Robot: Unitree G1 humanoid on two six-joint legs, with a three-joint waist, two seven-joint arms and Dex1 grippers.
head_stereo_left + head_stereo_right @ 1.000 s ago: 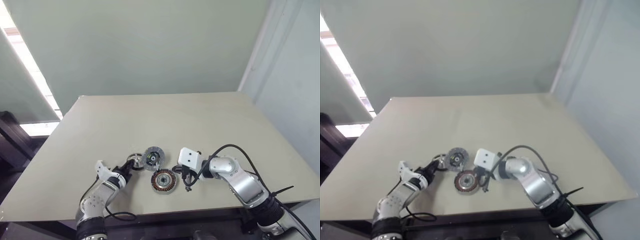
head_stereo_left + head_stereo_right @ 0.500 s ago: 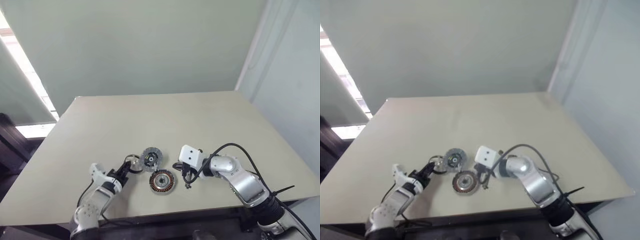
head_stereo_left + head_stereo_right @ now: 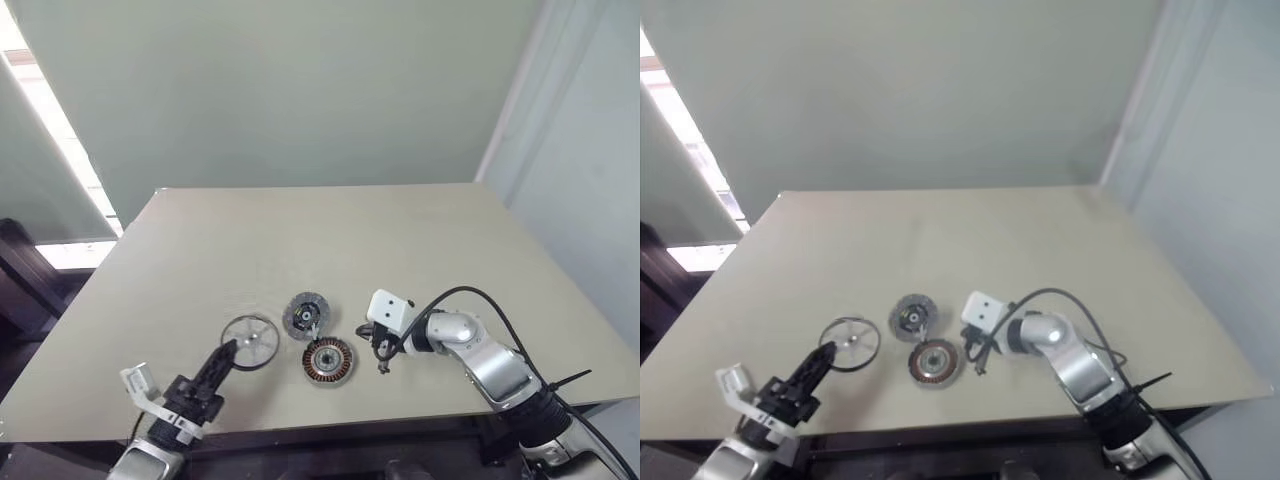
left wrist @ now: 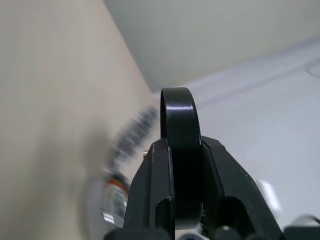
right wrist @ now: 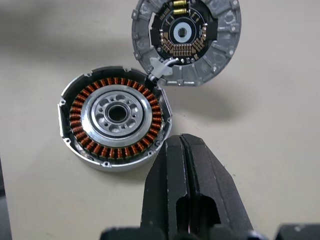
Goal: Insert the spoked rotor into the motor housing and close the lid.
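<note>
Pale green walls behind; looked down on a beige worktop (image 3: 400,230) carrying a few small parts near its front edge. Found the motor housing (image 3: 328,361) sitting flat, open side up, with its ring of copper windings around a silver centre. Saw the lid (image 3: 304,316) just behind it, dark hub facing up, its rim meeting the housing's rim at a small tab. Spotted the spoked rotor (image 3: 250,343) to the left of both and apart from them, gripped at its black rim by the left jaws, one finger on each face. Saw it nearly face-on from the head and edge-on from the left wrist. Found the right jaws pressed together with nothing between them, pointing down just to the right of the housing and clear of it. Could not tell whether their tips touched the worktop.
</note>
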